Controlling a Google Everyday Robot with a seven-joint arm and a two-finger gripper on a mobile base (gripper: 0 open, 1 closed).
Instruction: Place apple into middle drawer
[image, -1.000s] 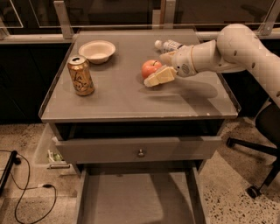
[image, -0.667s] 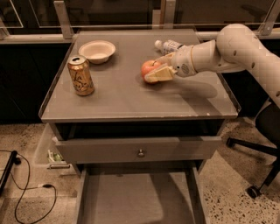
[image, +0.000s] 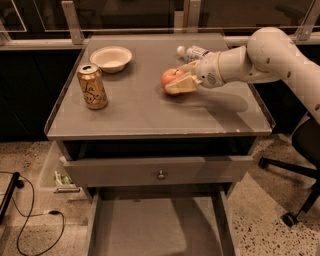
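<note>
Grey tabletop (image: 150, 112): gripper (image: 176, 81) clenched on apple (image: 170, 76), fruit's lower half hidden.

The hand (image: 179, 76) against the apple (image: 169, 77) covers part of it; middle drawer (image: 150, 231) cropped below.

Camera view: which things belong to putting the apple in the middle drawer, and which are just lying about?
Job: apple; gripper, at the apple; middle drawer, pulled out below the table.
Lying about: can, bowl, bottle, floor cable.
</note>
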